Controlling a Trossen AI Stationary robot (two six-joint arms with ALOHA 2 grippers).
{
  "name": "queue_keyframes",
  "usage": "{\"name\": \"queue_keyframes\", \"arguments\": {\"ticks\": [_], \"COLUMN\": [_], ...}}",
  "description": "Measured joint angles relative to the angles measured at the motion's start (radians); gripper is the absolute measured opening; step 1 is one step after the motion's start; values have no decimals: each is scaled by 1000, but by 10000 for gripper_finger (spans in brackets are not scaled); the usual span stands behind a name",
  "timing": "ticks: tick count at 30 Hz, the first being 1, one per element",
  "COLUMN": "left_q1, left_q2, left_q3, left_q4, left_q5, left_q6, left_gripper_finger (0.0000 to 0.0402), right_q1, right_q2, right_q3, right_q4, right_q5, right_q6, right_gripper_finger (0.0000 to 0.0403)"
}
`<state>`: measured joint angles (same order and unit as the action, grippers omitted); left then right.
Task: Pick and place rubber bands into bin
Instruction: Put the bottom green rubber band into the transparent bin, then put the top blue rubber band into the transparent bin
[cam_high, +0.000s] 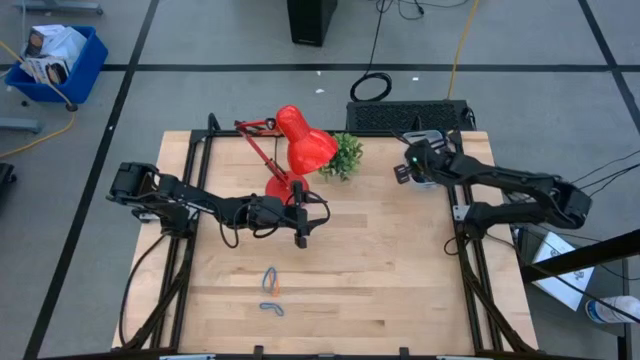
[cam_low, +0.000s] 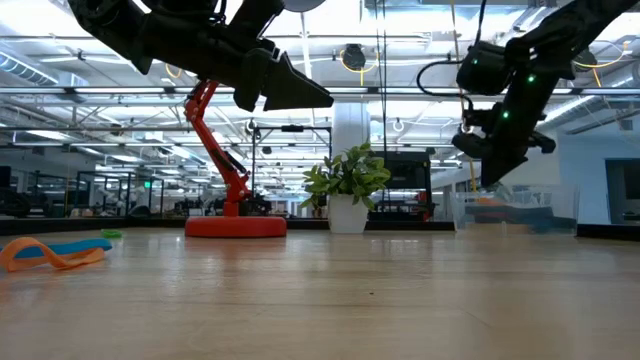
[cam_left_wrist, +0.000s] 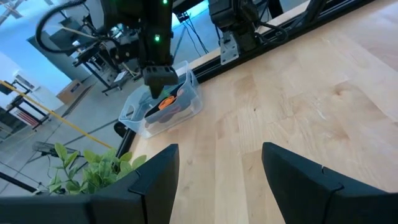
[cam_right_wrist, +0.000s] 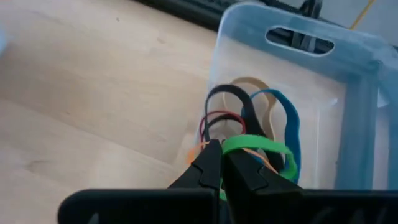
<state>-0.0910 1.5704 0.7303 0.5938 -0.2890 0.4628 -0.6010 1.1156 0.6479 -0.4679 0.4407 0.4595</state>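
Observation:
The clear bin (cam_right_wrist: 292, 74) stands near the table's far right edge; it also shows in the high view (cam_high: 424, 178). Black, blue, red and orange rubber bands (cam_right_wrist: 249, 118) lie inside it. My right gripper (cam_right_wrist: 222, 163) hovers just over the bin, shut on a green rubber band (cam_right_wrist: 258, 148). My left gripper (cam_left_wrist: 217, 158) is open and empty above the table's middle, next to the lamp base. An orange and a blue rubber band (cam_high: 270, 281) and another blue one (cam_high: 272, 308) lie flat on the near part of the table. My right gripper pinches the green band between its two fingertips at one end of the loop (cam_right_wrist: 231, 149), coming from above and pointing down into the bin. The rest of the loop bows out beside the fingers, slack, over the bands in the bin.
A red desk lamp (cam_high: 298, 148) and a small potted plant (cam_high: 345, 155) stand at the table's far middle, close to my left arm. A black keyboard (cam_high: 410, 115) lies behind the far edge. Bare wood spreads between the loose bands and the bin.

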Motion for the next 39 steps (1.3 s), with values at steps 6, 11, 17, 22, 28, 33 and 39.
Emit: {"name": "queue_keyframes", "arguments": {"ticks": [6,11,17,22,28,33,39], "left_q1": [0,0,0,0,-4,-28,-74], "left_q2": [0,0,0,0,0,0,0], "left_q3": [0,0,0,0,0,0,0], "left_q4": [0,0,0,0,-13,-112,-389], "left_q5": [0,0,0,0,0,-1,-1], "left_q6": [-1,-1,0,6,-34,-61,-104], "left_gripper_finger": [237,237,237,237,237,237,237], "right_q1": [-15,-15,-15,-14,-13,41,160], "right_q2": [48,49,49,49,2,-109,-200], "right_q3": [0,0,0,0,0,0,0], "right_q4": [-1,0,0,1,11,89,244], "right_q5": [1,2,2,4,55,-60,-236], "right_q6": [-8,-36,-31,-27,-36,-135,-239], "right_gripper_finger": [3,17,43,97,152,171,171]}}
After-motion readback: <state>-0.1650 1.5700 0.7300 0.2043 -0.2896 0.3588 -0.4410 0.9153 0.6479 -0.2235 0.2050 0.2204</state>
